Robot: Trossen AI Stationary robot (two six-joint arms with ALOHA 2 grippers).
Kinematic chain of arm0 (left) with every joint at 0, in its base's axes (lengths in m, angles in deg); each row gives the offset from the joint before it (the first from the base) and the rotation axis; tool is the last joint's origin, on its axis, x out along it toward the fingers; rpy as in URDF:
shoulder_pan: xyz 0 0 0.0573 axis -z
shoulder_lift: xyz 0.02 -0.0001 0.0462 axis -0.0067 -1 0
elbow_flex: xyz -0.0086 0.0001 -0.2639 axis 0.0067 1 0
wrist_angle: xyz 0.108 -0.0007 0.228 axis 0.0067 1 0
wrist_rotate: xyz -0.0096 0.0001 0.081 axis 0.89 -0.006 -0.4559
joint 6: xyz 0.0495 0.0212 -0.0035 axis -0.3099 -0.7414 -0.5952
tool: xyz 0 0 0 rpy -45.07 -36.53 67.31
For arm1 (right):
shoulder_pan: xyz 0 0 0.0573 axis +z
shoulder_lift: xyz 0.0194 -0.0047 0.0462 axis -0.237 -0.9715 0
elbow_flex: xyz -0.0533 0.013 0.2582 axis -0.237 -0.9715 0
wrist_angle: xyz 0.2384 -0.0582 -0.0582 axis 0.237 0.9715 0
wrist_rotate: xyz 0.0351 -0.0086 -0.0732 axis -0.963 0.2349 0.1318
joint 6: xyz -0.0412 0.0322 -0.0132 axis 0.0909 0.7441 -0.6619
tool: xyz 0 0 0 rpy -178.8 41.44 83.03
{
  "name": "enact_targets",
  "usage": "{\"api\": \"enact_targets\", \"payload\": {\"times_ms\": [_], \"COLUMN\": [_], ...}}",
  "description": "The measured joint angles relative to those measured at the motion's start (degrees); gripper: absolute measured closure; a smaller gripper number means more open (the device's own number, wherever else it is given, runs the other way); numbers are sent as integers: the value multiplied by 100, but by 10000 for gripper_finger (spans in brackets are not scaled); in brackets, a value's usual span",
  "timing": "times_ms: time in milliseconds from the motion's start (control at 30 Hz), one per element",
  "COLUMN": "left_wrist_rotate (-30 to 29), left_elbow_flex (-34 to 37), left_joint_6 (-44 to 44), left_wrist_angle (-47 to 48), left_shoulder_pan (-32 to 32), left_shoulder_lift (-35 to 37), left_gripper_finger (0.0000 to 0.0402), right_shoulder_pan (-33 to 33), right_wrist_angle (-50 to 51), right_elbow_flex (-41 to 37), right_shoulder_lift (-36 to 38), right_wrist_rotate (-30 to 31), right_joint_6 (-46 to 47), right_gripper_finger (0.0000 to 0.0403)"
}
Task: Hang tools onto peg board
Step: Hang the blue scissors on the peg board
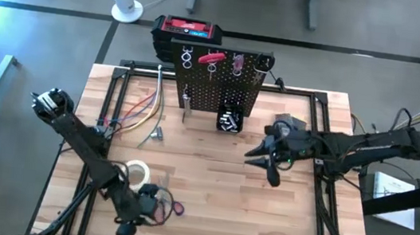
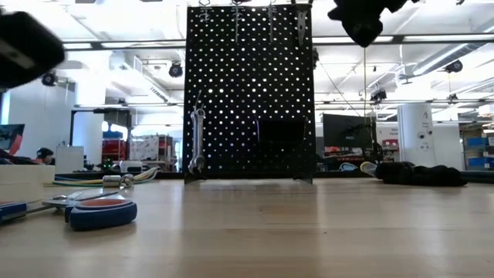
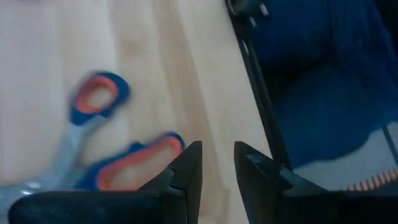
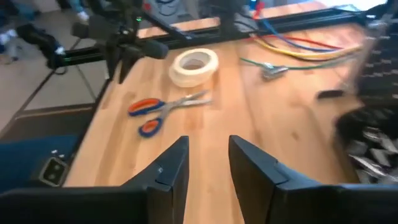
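Note:
The peg board [image 1: 219,78] stands upright at the table's far middle. Tools hang along its top, among them a red-handled one [image 1: 213,56]. A wrench [image 2: 197,139] hangs lower down, and a small black bin [image 1: 230,120] holds silver bits. Scissors [image 1: 167,204] with blue-and-orange handles lie flat near the table's near edge. My left gripper [image 1: 128,229] hovers open just beside them, nearer the edge; in its wrist view the scissors [image 3: 106,149] lie beside its fingers [image 3: 217,149]. My right gripper [image 1: 262,168] hangs open above the table's right middle and also shows in its wrist view [image 4: 208,143].
A white tape roll [image 1: 137,171] lies just beyond the scissors. Coloured cables [image 1: 142,113] trail at the far left. A black glove [image 2: 421,174] lies right of the board. A red-and-black toolbox [image 1: 187,30] sits behind the board. Bare wood spans the table's middle.

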Motion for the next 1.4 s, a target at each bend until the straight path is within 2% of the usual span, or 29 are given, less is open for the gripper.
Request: {"api": "enact_targets", "payload": {"times_ms": [200,433,700,833,1000,1233,1400], "left_wrist_rotate": [-14,-139,-252,-388,-396,-421,-533], "left_elbow_flex": [-124,-133,-429,-662,-940,-956,-992], "left_joint_6": [-21,-412,-1464,-1518,-1430,-1321,-1217], "left_wrist_angle": [145,142,116,263,580,720,773], "left_shoulder_pan": [70,59,70,50,-66,-185,-253], "left_shoulder_lift": [-467,-1039,-1585,-1884,-2040,-2061,-1958], "left_gripper_finger": [319,317,276,270,301,384,390], "right_shoulder_pan": [368,601,614,625,625,625,625], "right_wrist_angle": [-199,-186,-196,-200,-234,-243,-248], "right_elbow_flex": [-30,-33,-35,-35,-35,-35,-35], "right_shoulder_lift": [-420,-936,-1109,-1108,-1106,-1103,-1103], "right_wrist_rotate": [2,-6,-24,-26,-28,-52,-52], "right_joint_6": [160,544,692,734,732,759,924], "right_gripper_finger": [316,307,295,298,309,321,336]}}
